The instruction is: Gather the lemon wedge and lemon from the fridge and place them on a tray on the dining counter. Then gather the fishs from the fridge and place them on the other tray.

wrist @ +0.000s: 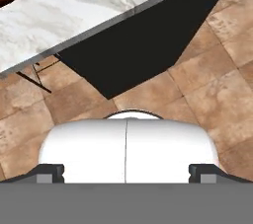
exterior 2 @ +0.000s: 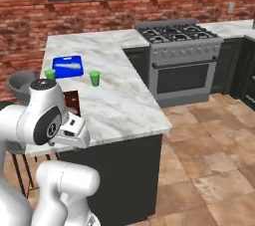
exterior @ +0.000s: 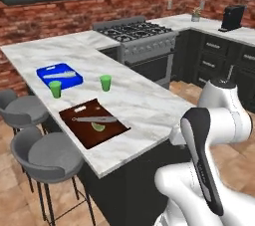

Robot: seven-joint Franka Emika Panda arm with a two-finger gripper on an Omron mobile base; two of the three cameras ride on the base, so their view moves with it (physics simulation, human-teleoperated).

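Spread wide and empty, the end effector (wrist: pixel 126 173) hangs above the brown tiled floor (wrist: pixel 207 85) just off the near edge of the white-grey marble desk (exterior: pixel 144 105), with open floor around it. Near that edge lies one dark reddish-brown rectangular tray (exterior: pixel 93 123) carrying one green-yellow lemon wedge (exterior: pixel 98 127) and one silvery utensil (exterior: pixel 94 119). Beyond stand two green cups (exterior: pixel 105 82), then one bright blue tray (exterior: pixel 60 75). Two grey stools (exterior: pixel 47 158) flank the desk; a steel stove (exterior: pixel 142 41) backs the brick wall (exterior: pixel 60 16).

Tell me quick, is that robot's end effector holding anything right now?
End effector: open wide and holding nothing, pointed down at the floor beside the dining counter.
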